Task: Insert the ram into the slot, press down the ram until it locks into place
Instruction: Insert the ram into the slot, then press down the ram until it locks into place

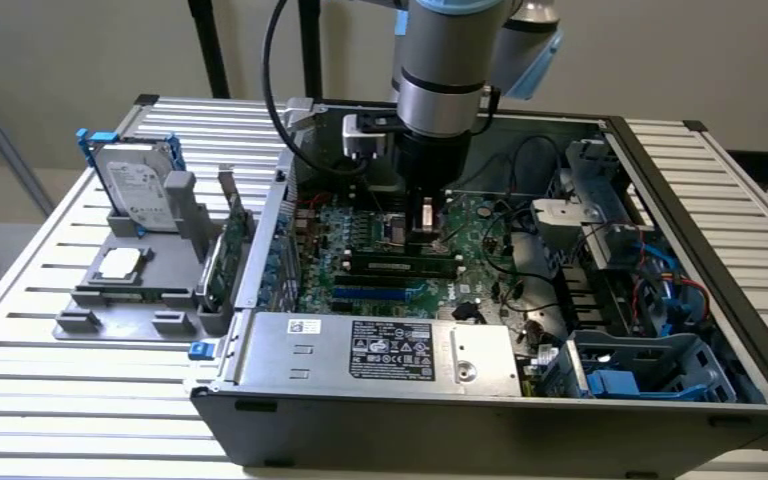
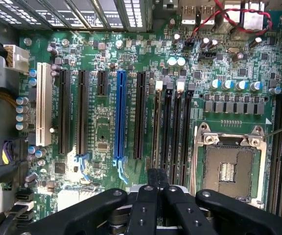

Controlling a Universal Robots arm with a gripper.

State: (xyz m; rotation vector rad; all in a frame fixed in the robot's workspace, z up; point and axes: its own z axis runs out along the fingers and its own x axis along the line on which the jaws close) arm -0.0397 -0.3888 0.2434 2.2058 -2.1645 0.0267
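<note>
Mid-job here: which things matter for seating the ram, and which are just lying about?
Job: ram, black memory slots, gripper.
Lying about: hard drive, processor chip, expansion card, blue slot, processor socket, power supply.

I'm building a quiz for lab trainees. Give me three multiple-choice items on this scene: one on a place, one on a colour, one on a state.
1. Where is the gripper?
A. inside the case, over the motherboard
B. outside it
C. beneath it

2. What colour is the frame around the hard drive?
A. red
B. yellow
C. blue

3. How is the case?
A. shut, panel on
B. open, board exposed
C. wrapped in plastic

Key:
1 A, the wrist view looks straight down on the board beneath the gripper.
2 C, blue bars edge the upright drive.
3 B, the exterior view sees the board and cables from above.
</note>
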